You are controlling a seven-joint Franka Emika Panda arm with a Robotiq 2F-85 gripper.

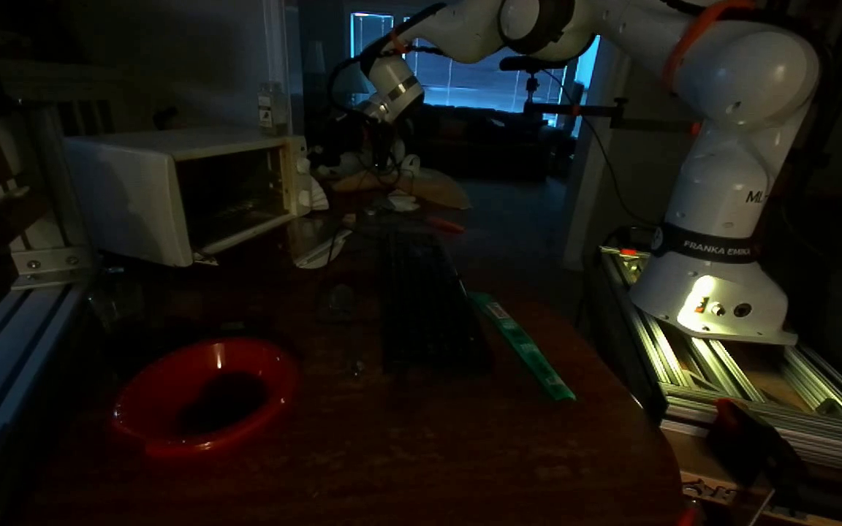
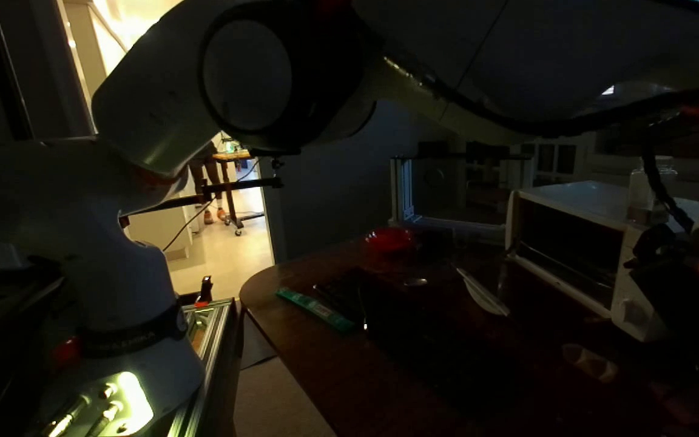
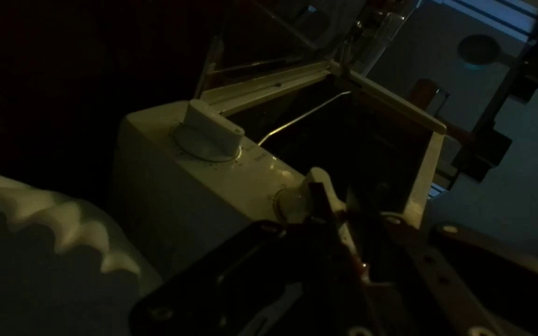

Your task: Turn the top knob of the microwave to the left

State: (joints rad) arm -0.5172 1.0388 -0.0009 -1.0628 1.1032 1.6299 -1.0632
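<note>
Both ext. views share microwave (image 1: pixel 147 191); wrist cam nr., faces knobs (image 3: pixel 214 129).

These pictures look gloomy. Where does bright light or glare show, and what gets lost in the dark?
In both exterior views, glare on the robot base; in an exterior view, bluish light at the window; in an exterior view, a brightly lit floor; in the wrist view, the gripper looks nearly black, merging with the dark inside the microwave.

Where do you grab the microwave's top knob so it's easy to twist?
Probably by the raised bar of the top knob, pinching its two sides, coming straight at the front of the control panel. The bar juts out from the panel, though dark fingers hide part of it.
</note>
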